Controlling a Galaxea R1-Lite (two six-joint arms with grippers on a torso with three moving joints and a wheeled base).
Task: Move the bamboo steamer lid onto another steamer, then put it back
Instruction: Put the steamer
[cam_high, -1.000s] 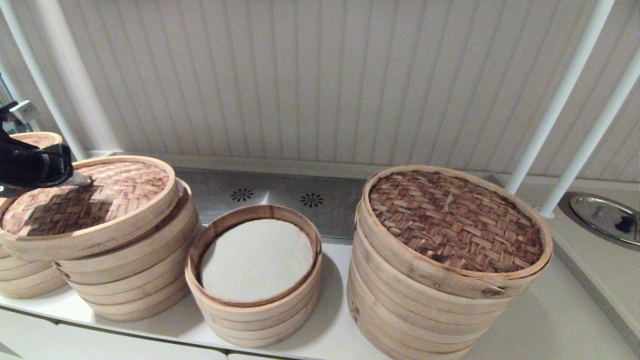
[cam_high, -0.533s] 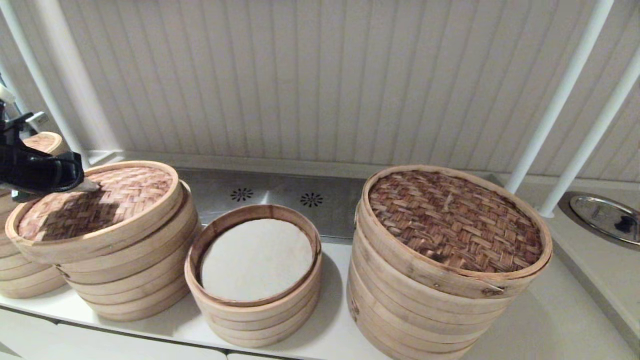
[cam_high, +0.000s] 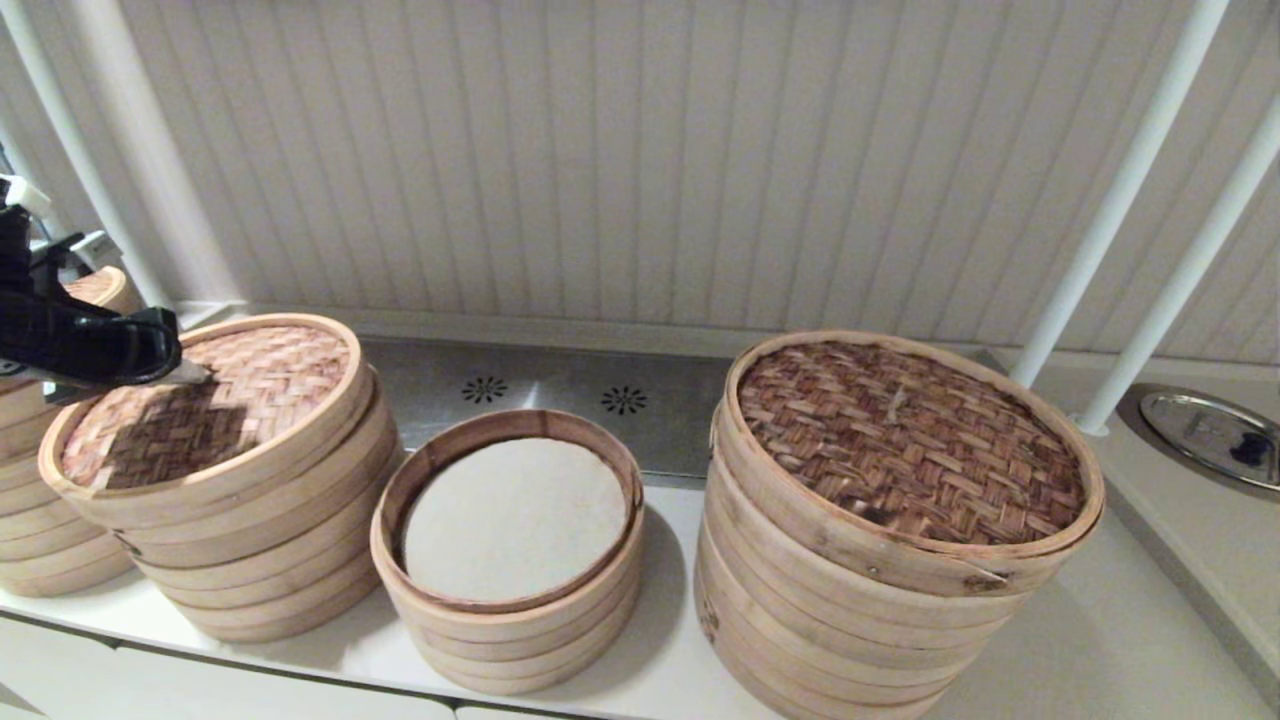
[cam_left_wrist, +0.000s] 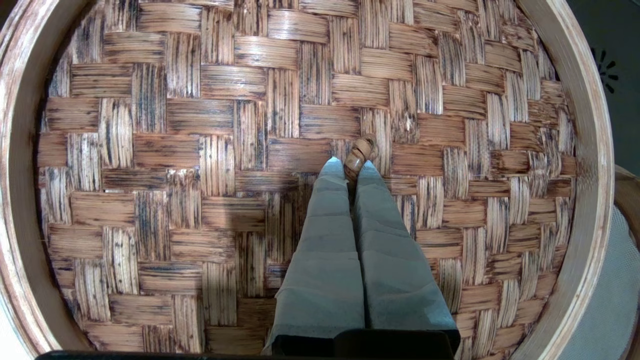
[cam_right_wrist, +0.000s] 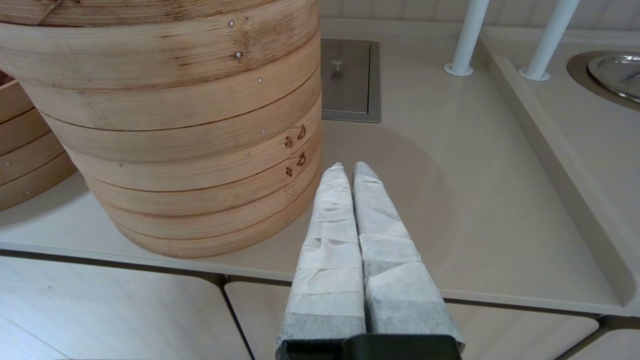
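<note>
The bamboo steamer lid (cam_high: 260, 385), pale-rimmed with a pinkish-tan weave, hangs slightly tilted over the medium stack (cam_high: 260, 560) at the left, offset a little to that stack's left. My left gripper (cam_high: 195, 375) is shut on the small loop handle (cam_left_wrist: 362, 150) at the lid's centre; its wrapped fingers (cam_left_wrist: 330, 220) pinch the loop. The smallest steamer (cam_high: 500, 640) stands just right of the medium stack, uncovered, its white cloth liner (cam_high: 515, 520) showing. My right gripper (cam_right_wrist: 348, 167) is shut on nothing, low at the counter's front edge beside the biggest stack (cam_right_wrist: 175, 140).
The biggest stack with a dark-weave lid (cam_high: 905, 440) stands on the right. Another stack (cam_high: 40, 540) sits at the far left edge. White poles (cam_high: 1120, 200) rise at the back right, near a round metal lid (cam_high: 1210, 435). A metal drain plate (cam_high: 560, 395) lies behind the smallest steamer.
My left gripper has carried the lid to the right, toward the smallest steamer, now more squarely over the medium stack. The right arm has not moved.
</note>
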